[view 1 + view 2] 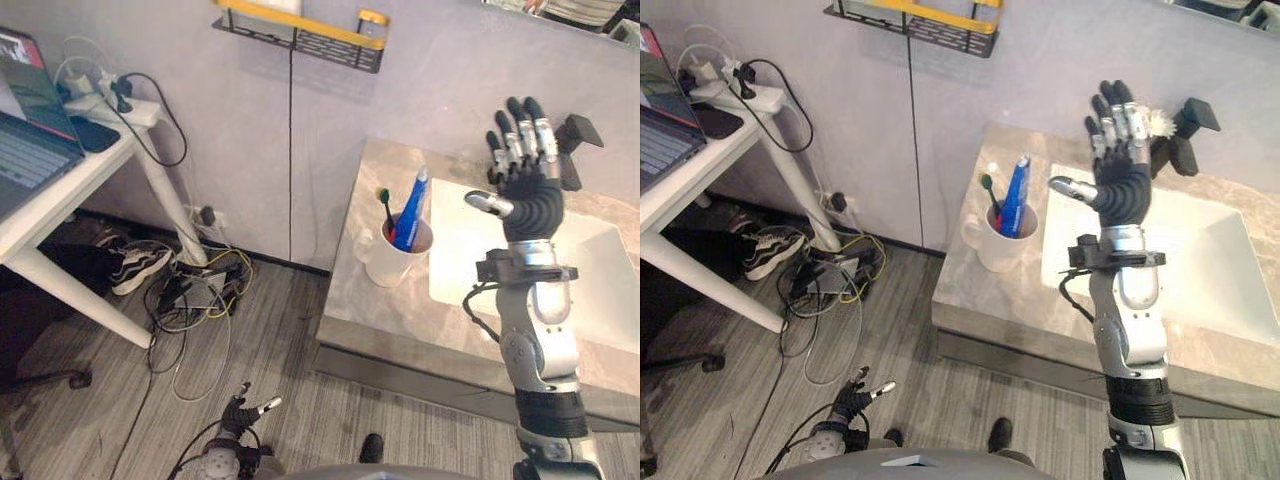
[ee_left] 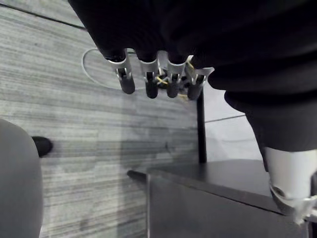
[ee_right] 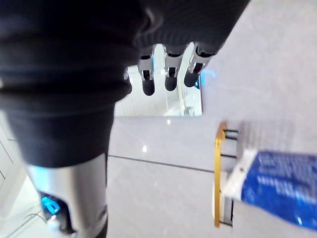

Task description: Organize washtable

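Observation:
A white mug (image 1: 385, 262) stands on the marble washtable (image 1: 365, 305), left of the white sink (image 1: 465, 255). In the mug are a blue toothpaste tube (image 1: 412, 208) and a green-headed toothbrush (image 1: 385, 206). My right hand (image 1: 527, 185) is raised above the sink, right of the mug and apart from it, fingers straight and open, holding nothing. In the right wrist view its fingers (image 3: 170, 79) point past a yellow-rimmed wall shelf (image 3: 218, 173) with the blue and white toothpaste tube in front of it. My left hand (image 1: 240, 412) hangs low over the floor, open and holding nothing.
A black faucet (image 1: 577, 140) stands just behind my right hand. The black wire shelf with a yellow rim (image 1: 300, 32) hangs on the wall above the washtable's left end. A white desk (image 1: 60, 215) with a laptop (image 1: 25, 140) is at the left, cables (image 1: 195, 295) and shoes (image 1: 140, 265) beneath.

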Available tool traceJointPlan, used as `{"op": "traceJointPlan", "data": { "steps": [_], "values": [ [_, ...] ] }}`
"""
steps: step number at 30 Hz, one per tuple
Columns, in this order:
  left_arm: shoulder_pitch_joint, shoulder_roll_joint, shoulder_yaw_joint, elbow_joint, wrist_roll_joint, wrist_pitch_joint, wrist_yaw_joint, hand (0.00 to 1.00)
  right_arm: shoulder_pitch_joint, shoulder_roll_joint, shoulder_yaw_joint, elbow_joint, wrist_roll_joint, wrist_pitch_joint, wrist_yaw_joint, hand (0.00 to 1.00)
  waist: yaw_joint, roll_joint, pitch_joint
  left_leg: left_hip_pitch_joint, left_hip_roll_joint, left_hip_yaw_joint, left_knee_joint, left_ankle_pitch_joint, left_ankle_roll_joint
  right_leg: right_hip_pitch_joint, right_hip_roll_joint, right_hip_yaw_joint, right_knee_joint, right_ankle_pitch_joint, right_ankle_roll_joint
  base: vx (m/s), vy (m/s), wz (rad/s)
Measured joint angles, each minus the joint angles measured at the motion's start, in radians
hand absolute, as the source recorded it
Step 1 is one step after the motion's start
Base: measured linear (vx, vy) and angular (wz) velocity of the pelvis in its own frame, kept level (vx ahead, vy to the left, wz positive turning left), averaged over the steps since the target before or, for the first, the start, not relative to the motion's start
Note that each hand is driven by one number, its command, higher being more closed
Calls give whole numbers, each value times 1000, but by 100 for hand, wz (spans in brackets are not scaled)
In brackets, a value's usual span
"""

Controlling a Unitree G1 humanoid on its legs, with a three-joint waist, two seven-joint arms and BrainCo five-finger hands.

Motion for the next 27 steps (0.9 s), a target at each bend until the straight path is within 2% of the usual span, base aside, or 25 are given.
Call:
{"op": "traceJointPlan", "data": {
  "steps": [4, 8, 10, 14, 15, 16, 19, 24, 27],
  "values": [
    [-5, -9, -3, 35, 6, 0, -9, 0, 48, 0, -82, -92, -1, -8, -3, 0, -15, 28, -31, 12, 0, 18, -12, 0, 0, -1, 1, 13, -4, -1, 0, -5, -1, -11],
    [-33, -10, -9, 78, 7, 0, -8, 0, 107, 5, -173, -123, -1, -32, -21, 0, -22, 36, -49, 28, 0, 38, -16, 0, 0, -1, 2, 28, -4, -1, 0, -2, 5, -14],
    [-37, -11, -9, 91, 8, -1, -7, 0, 166, 35, -222, -163, -6, -34, -32, 0, -31, 37, -60, 30, 0, 41, -18, 0, 0, -2, 2, 31, -5, -1, 0, 8, 4, -9],
    [-40, -15, -8, 130, 9, -2, -2, 0, 297, 155, -324, -231, -80, -45, -76, 0, -61, 42, -80, 36, -1, 79, -25, -2, 1, -23, 4, 67, -3, 2, 3, 10, 10, -23],
    [-40, -17, -7, 140, 9, -2, 0, 0, 315, 172, -329, -231, -85, -46, -85, 0, -68, 43, -81, 39, -1, 85, -25, -3, 1, -24, 5, 77, -2, 3, 3, 4, 12, -32],
    [-39, -18, -5, 156, 13, -2, 1, 0, 361, 217, -336, -229, -120, -46, -105, 0, -74, 45, -83, 44, -1, 99, -25, -6, 2, -29, 8, 91, -2, 4, 5, -1, 12, -38],
    [-41, -23, -2, 192, 17, -2, 15, 0, 503, 357, -340, -195, -116, -45, -140, 0, -91, 57, -85, 52, 0, 128, -17, -18, 4, -38, 12, 120, 1, 6, 6, -5, 13, -33],
    [-51, -41, -3, 232, 18, -4, 49, 0, 693, 409, -268, -34, -112, -38, -177, 0, -103, 80, -77, 82, 0, 185, -10, -35, 2, -39, 19, 176, 4, 11, 8, 3, 23, -33],
    [-68, -59, 11, 255, 19, -14, 75, 0, 746, 418, -178, 39, -110, -27, -170, 0, -106, 97, -39, 112, 6, 242, -7, -53, 2, -39, 28, 222, 14, 9, 5, -26, 27, -46]
  ]
}}
